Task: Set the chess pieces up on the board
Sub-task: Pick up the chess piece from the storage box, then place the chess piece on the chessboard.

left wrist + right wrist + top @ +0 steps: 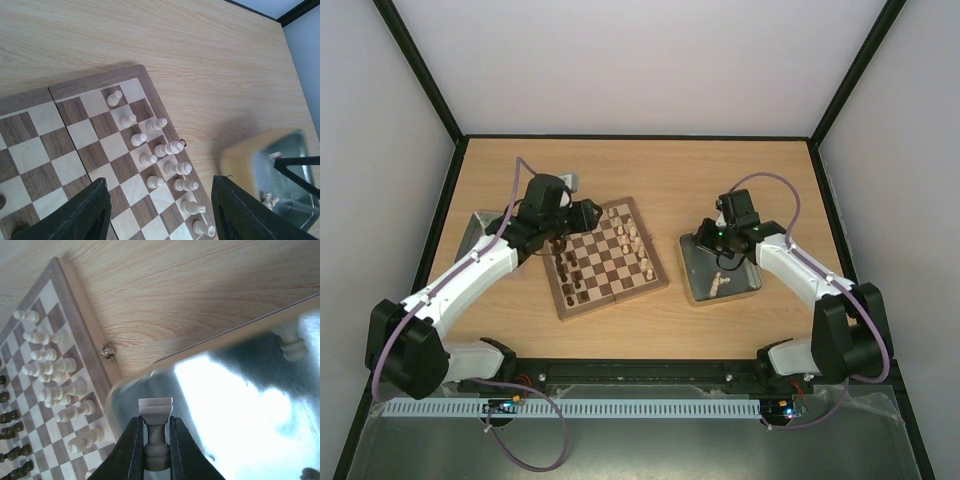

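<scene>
The board (610, 262) lies at the table's centre. Pale chess pieces (636, 240) stand along its right side and dark ones (570, 276) along its left. My left gripper (582, 218) hovers above the board's far left part. In the left wrist view it (160, 210) is open, with only board squares (75, 145) and pale pieces (167, 150) below it. My right gripper (713, 240) hangs over the right metal tin (745, 285). In its wrist view the gripper (155, 422) is shut on a pale rook-like piece (156, 407) by the stem.
Pale pieces (720, 284) lie loose in the right tin, and one (292, 345) shows in the right wrist view. A second tin (478, 232) sits left of the board, partly under the left arm. A small metal clasp (108, 352) sticks out from the board's right edge.
</scene>
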You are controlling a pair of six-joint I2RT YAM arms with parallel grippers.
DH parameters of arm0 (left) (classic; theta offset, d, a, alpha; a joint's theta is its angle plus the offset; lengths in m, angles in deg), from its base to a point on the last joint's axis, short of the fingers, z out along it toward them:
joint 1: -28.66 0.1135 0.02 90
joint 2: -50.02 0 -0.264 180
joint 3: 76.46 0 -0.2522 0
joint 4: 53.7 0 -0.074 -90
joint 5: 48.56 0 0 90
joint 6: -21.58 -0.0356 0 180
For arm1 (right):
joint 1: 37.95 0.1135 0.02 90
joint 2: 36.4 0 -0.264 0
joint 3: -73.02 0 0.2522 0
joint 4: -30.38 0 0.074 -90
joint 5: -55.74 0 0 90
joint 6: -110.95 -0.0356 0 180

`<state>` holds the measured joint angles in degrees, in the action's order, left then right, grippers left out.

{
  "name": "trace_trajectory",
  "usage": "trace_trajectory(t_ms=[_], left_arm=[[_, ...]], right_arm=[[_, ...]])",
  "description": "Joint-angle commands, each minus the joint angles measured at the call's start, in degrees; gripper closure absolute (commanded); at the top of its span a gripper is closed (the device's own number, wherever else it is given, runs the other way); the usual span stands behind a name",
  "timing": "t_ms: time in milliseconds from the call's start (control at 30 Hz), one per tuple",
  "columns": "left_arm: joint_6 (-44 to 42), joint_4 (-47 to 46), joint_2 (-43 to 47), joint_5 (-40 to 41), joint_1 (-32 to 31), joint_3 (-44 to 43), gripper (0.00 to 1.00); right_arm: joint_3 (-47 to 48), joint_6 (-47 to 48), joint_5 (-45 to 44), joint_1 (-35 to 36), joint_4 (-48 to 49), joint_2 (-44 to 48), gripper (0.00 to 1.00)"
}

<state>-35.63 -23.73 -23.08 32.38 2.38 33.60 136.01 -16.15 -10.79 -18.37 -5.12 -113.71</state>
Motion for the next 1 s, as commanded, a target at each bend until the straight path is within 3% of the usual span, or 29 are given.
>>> trace_trajectory(t_ms=[0, 233, 400, 733, 967], left_arm=[[-0.20, -0.61, 1.21, -0.87, 0.74, 0.48, 0.43], [-0.30, -0.62, 1.49, -1.11, 1.30, 1.14, 0.43], [-0.19, -0.56, 1.89, -0.77, 1.54, 1.64, 0.43], [1.39, -2.07, 3.12, 0.17, 2.59, 4.37, 0.42], [0.98, -1.54, 4.75, 0.94, 3.55, 6.26, 0.42]], right_arm=[[0.87, -2.74, -1.46, -0.05, 0.10, -2.90, 0.95], [1.89, -5.47, -2.06, -2.24, 2.14, -6.64, 0.95], [3.29, -6.14, 3.41, -0.91, 2.27, -8.37, 0.95], [7.97, -11.00, 6.55, 15.11, -0.77, -9.44, 0.94], [15.73, -10.94, 1.87, 25.37, -5.10, -16.41, 0.92]])
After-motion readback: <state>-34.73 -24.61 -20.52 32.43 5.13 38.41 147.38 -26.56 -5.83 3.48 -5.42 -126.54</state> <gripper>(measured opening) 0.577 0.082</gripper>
